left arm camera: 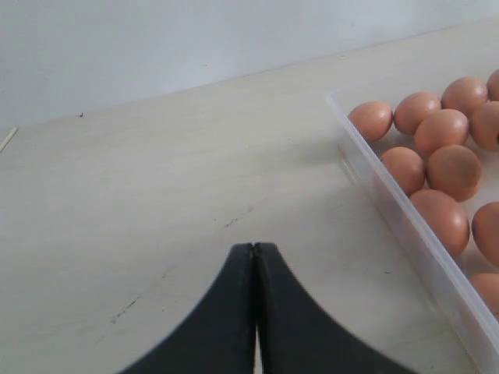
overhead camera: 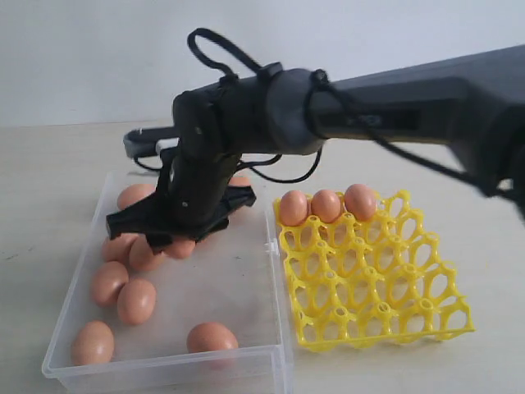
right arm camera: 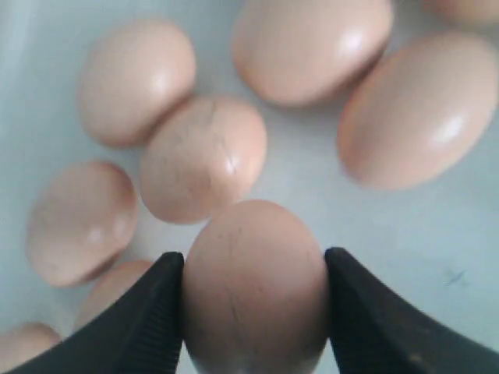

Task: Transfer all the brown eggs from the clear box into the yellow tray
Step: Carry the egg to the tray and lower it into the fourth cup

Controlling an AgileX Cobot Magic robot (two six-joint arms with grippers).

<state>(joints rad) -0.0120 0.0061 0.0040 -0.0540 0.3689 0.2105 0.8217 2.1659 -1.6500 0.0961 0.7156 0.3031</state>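
Observation:
Several brown eggs (overhead camera: pixel 135 300) lie in the clear box (overhead camera: pixel 162 367) on the left of the exterior view. My right gripper (overhead camera: pixel 171 240) reaches across into the box and is shut on one brown egg (right arm camera: pixel 254 285), both black fingers (right arm camera: pixel 153 312) pressed to its sides; other eggs (right arm camera: pixel 203 158) lie on the box floor beyond it. Three brown eggs (overhead camera: pixel 326 205) sit in the back row of the yellow tray (overhead camera: pixel 385 312). My left gripper (left arm camera: pixel 254 248) is shut and empty over bare table, beside the clear box (left arm camera: pixel 405 234) and its eggs (left arm camera: pixel 452 170).
The right arm (overhead camera: pixel 394 107) stretches from the upper right across the tray and box, with cables looping off it. The left arm (overhead camera: pixel 143 141) is outside the exterior view. A pale wall (overhead camera: pixel 82 49) backs the beige table (overhead camera: pixel 49 180).

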